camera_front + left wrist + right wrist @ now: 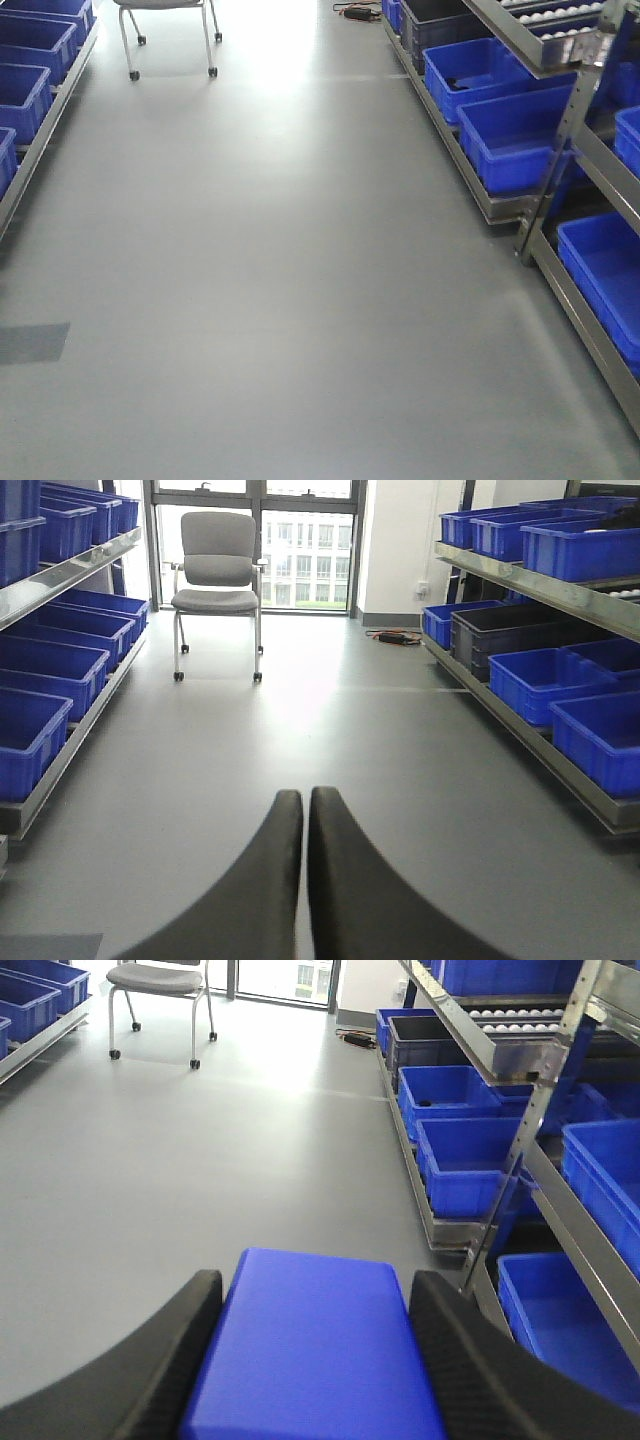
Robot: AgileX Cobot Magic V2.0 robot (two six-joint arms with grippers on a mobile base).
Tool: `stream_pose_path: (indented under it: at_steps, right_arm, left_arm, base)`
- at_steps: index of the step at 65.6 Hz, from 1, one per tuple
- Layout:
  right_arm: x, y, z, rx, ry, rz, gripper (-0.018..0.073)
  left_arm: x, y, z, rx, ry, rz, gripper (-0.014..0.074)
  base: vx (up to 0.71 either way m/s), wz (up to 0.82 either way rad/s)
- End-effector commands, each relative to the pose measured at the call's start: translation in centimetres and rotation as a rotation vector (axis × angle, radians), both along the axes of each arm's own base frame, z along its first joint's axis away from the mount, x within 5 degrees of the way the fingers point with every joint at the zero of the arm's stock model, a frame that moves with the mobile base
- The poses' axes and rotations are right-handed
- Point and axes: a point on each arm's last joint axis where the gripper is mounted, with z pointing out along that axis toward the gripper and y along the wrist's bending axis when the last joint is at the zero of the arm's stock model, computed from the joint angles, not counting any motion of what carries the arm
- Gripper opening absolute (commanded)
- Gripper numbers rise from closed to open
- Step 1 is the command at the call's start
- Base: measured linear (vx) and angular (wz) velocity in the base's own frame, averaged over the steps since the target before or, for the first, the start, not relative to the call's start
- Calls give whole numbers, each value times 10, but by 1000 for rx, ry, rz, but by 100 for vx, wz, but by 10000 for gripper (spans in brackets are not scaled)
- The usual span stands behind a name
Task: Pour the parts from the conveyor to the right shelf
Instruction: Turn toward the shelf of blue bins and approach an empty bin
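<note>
Your blue part (315,1360) sits pinched between the jaws of your right gripper (316,1295), well above the grey floor (200,1160), the right shelf (500,1055) ahead on its right. Your left gripper (305,802) points down the aisle, jaws pressed together.

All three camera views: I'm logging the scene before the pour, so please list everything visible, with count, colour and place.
block: one, bright blue, in the right claw
right shelf: one, steel, along the right side
rollers: two rows visible, white, upper level of the right shelf
blue bins: many, blue, on both shelves
dark bin: one, dark grey, bottom row of the right shelf, towards the far end
left shelf: one, steel, along the left side
chair: one, grey, far end by the window
cable: one bundle, red and black, on the floor far right
floor: grey, glossy
left claw: black, shut, empty
right claw: black, shut on the block
</note>
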Motion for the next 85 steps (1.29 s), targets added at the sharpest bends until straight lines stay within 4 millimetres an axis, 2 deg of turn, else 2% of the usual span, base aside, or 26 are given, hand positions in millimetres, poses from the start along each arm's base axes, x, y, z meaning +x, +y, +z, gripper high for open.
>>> stream_pose_path:
  at_steps: [1, 25, 85]
  right_arm:
    - [2, -2, 14, 2, -82, -19, -5]
    - [2, -2, 14, 4, -83, -18, -5]
    - [2, -2, 14, 2, -81, -18, -5]
  left_arm:
    - [-1, -2, 14, -2, -106, -22, -6]
    - [-1, -2, 14, -2, -106, -22, -6]
    - [-1, -2, 14, -2, -106, -22, -6]
  base:
    - [66, 4]
    - [59, 21]
    - [47, 62]
